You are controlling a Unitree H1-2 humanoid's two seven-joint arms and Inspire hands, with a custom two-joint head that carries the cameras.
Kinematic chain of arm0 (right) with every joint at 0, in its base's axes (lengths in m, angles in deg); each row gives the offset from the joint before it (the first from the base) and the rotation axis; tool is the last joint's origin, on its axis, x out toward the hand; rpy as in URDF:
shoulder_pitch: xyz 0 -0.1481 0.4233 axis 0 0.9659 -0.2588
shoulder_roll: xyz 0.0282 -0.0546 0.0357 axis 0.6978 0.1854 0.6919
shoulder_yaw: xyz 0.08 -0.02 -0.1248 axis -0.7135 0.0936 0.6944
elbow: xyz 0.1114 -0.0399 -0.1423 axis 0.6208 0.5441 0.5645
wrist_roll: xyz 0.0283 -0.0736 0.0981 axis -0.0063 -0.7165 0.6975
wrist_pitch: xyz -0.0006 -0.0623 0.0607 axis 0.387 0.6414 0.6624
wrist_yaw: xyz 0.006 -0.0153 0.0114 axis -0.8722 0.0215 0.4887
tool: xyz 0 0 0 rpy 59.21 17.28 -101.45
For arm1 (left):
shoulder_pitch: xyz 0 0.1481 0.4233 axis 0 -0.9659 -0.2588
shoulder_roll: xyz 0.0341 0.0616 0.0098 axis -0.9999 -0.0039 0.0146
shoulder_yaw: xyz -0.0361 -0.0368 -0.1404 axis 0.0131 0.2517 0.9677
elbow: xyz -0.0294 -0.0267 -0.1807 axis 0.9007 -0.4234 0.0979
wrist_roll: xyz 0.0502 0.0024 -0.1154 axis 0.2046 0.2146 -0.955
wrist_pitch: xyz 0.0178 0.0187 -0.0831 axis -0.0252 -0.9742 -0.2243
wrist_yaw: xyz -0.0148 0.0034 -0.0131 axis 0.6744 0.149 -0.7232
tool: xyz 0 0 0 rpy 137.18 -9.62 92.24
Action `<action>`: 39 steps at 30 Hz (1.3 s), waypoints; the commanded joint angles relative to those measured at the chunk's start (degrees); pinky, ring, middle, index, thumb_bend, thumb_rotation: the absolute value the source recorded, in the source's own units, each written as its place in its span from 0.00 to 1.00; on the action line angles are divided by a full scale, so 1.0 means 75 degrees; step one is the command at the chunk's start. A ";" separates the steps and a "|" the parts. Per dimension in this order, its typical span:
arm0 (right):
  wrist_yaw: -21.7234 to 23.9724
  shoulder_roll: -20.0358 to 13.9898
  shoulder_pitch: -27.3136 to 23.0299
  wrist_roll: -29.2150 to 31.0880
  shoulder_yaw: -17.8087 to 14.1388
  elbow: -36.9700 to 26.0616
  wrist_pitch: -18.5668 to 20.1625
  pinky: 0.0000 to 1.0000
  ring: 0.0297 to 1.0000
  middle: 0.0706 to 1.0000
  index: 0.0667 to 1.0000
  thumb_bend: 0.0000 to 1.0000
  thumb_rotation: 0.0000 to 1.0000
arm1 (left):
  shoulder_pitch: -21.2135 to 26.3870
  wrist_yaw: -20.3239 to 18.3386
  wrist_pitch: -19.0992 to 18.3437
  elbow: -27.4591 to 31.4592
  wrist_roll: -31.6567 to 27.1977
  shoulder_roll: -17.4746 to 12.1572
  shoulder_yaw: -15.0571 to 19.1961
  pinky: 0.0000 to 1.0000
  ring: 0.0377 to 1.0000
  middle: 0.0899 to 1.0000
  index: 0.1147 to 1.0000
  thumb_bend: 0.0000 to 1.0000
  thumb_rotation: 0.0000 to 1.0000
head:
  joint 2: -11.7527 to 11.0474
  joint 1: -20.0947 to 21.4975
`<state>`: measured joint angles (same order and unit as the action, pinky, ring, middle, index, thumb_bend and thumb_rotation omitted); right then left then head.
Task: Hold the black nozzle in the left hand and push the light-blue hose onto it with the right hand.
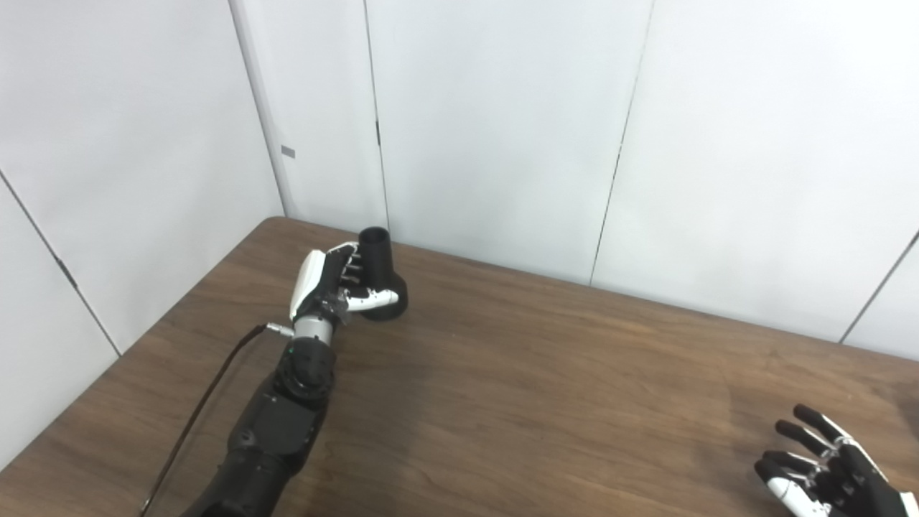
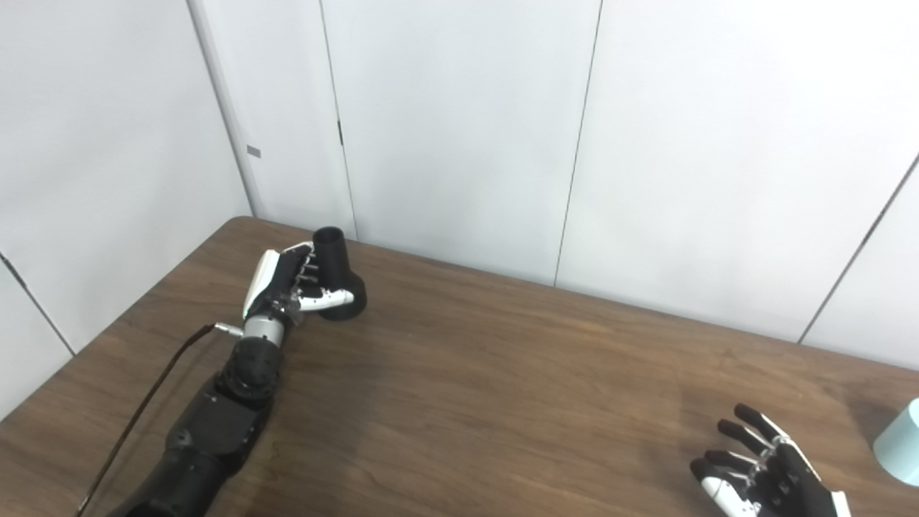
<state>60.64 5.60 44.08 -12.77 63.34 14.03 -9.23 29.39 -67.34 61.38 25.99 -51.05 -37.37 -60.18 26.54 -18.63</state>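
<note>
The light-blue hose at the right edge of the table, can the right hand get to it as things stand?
Probably yes. The right hand is open and holds nothing, and the light-blue hose lies just to its right on the table, with bare wood between them. Only the hose's end shows at the picture's edge.

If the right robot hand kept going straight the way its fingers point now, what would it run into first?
The right robot hand is open, fingers aimed up and left across bare table. Nothing appears to lie in that line, though depth is uncertain. The light-blue hose sits off to its right, not ahead of it.
</note>
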 commanded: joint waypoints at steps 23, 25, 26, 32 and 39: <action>0.0113 -0.0047 -0.0178 0.0186 -0.0042 0.0182 -0.0685 0.47 0.53 0.67 0.74 0.47 0.00 | -0.0267 0.0195 0.1171 -0.0444 0.0555 -0.0121 -0.0802 0.45 0.43 0.43 0.42 0.50 0.00 | 0.0333 0.0689; 0.0182 -0.0062 -0.0196 0.0266 -0.0042 0.0478 -0.1014 0.50 0.52 0.66 0.73 0.50 0.00 | -0.0416 0.0013 0.1359 -0.0306 0.0588 -0.0102 -0.1037 0.45 0.43 0.44 0.42 0.50 0.00 | 0.0422 0.0994; 0.0236 -0.0081 -0.0213 0.0310 -0.0040 0.0671 -0.1252 0.52 0.53 0.66 0.72 0.53 0.00 | -0.0483 -0.0080 0.1523 -0.0252 0.0629 -0.0093 -0.1178 0.43 0.42 0.44 0.42 0.50 0.00 | 0.0456 0.1107; 0.0231 -0.0110 -0.0348 0.0068 0.0036 0.1434 -0.2236 0.43 0.50 0.63 0.67 0.62 0.00 | -0.0772 -0.0693 0.2302 0.0196 0.0784 0.0075 -0.1915 0.42 0.43 0.45 0.40 0.50 0.00 | 0.0643 0.1711; 0.0386 -0.0075 -0.0373 0.0226 0.0056 0.1599 -0.2485 0.44 0.50 0.63 0.67 0.65 0.00 | -0.0873 -0.0568 0.3301 0.0358 0.1312 0.0710 -0.2774 0.39 0.40 0.44 0.42 0.50 0.00 | 0.0819 0.2248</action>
<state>62.89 4.98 41.80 -11.90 63.63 25.83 -24.79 25.57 -72.43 84.23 30.05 -42.41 -35.20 -78.66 32.43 -2.11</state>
